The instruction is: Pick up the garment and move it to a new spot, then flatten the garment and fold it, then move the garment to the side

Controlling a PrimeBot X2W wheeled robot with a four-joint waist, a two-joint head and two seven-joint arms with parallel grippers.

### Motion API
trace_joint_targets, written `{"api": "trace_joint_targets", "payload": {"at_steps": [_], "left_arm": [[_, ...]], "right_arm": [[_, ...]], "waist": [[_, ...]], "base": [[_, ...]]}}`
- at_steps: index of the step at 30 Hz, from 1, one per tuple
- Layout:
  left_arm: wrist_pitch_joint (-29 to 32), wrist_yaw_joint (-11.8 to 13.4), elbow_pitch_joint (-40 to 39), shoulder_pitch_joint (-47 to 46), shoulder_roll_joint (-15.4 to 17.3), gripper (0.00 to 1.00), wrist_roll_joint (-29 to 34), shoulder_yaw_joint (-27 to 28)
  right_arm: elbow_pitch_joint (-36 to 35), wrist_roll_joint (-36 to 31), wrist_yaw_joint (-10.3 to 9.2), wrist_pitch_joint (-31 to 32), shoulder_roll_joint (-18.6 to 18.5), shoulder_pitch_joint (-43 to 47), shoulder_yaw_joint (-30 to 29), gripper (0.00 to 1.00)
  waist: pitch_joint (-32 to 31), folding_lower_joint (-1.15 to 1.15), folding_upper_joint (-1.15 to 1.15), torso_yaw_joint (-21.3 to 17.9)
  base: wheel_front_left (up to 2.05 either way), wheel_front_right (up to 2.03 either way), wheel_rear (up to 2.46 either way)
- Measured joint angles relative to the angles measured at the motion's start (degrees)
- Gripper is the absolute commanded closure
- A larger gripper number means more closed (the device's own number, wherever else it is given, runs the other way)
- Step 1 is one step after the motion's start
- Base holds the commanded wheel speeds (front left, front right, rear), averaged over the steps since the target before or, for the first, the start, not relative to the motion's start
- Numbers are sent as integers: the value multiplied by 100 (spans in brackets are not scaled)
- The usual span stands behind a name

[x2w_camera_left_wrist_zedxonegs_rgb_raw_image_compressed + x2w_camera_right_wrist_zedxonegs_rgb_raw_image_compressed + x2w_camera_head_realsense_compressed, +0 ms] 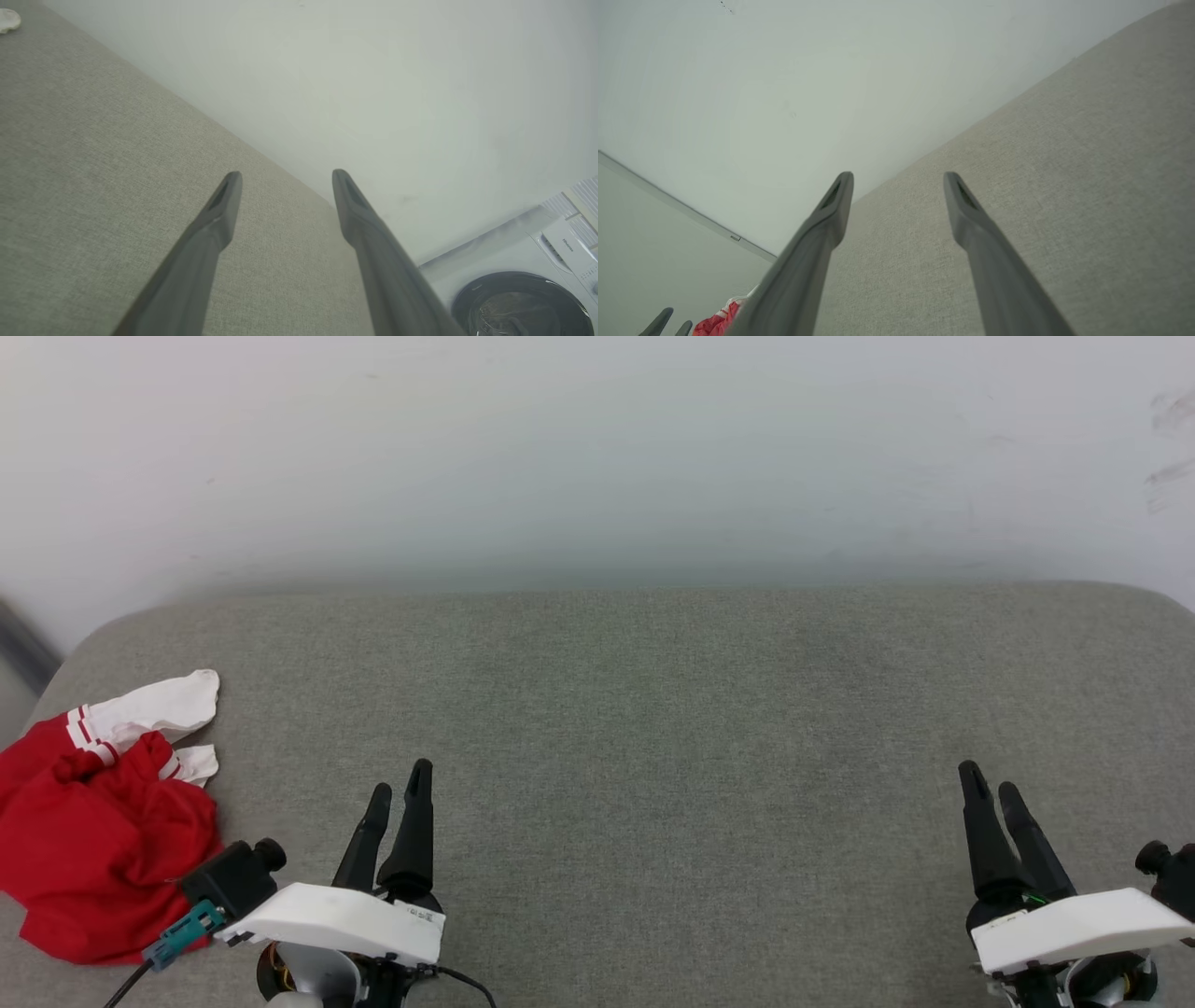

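The garment (89,826), a red shirt with white striped sleeves, lies crumpled at the near left corner of the grey fabric surface (653,709). A bit of its white sleeve (8,21) peeks in at the top left of the left wrist view, and a red patch of the garment (717,322) shows low in the right wrist view. My left gripper (401,782) hovers open just right of the garment, empty. My right gripper (991,781) stands open and empty at the near right. In the wrist views both the left gripper (285,179) and the right gripper (896,179) show spread fingers with nothing between them.
A white wall (597,448) rises right behind the surface. A washing machine (523,289) stands beyond the surface's right end. The left gripper's fingertips (663,319) appear far off in the right wrist view. The wide middle of the surface is bare fabric.
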Motion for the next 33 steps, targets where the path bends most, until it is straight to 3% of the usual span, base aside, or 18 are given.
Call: {"api": "trace_joint_targets", "payload": {"at_steps": [33], "left_arm": [[-538,297,45,-3,30,0,2613,-447]], "right_arm": [[-233,-2563,1,-31,25,135,56,0]], "waist": [[-51,0,0,53]], "base": [[0,0,0]]}}
